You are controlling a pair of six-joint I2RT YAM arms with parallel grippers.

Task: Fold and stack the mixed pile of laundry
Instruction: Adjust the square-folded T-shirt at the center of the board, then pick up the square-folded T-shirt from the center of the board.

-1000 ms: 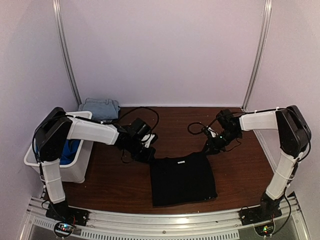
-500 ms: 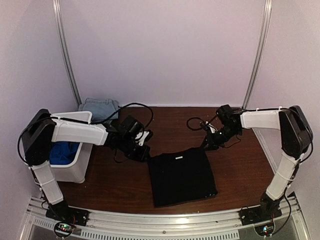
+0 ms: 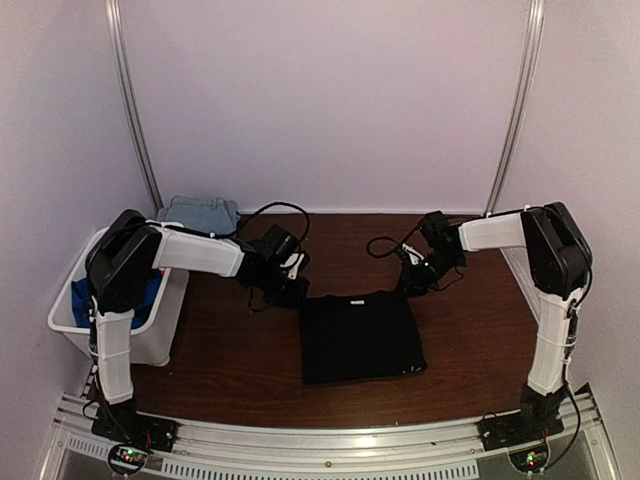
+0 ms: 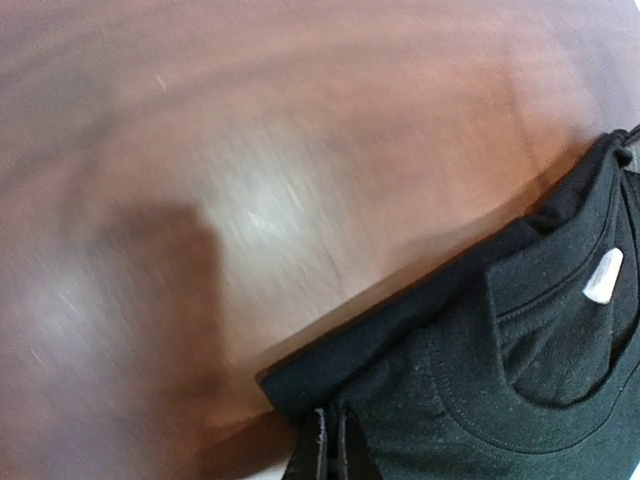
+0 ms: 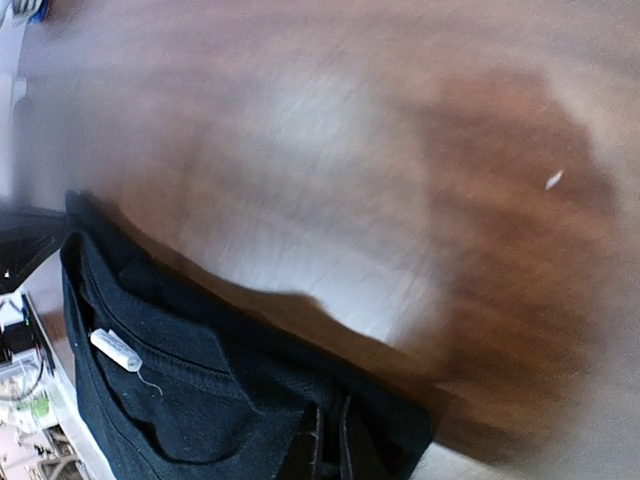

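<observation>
Currently we list the following, item by item.

Item one, black cloth: a collared garment already folded to a rough rectangle, lying flat at the middle of the table. Its long axis runs from the far edge toward the arm bases, and the collar edge is the far one.

Item two, left hand: closed tight on the far-left corner of the black cloth, the fabric pinched between its fingers.

Item three, right hand: likewise closed, pinching the far-right corner. Each hand sits at its own end of the collar edge, neither nearer than the other, and the body of the cloth lies wholly on their near side. We judge the coming move, whether a fold or a lift to the stack, turns on that shared edge travelling level.

Item four, denim pieces: folded at the back left of the table, well apart from the black cloth.

Item five, white bin: at the far left, royal-blue fabric inside it, unfolded as far as we can tell.

Notes on views: the overhead picture gives the layout but hides both pinches under the wrists. The left wrist view shows the closed left hand, the collar and a white label. The right wrist view shows the right hand closed on a thick folded edge.
</observation>
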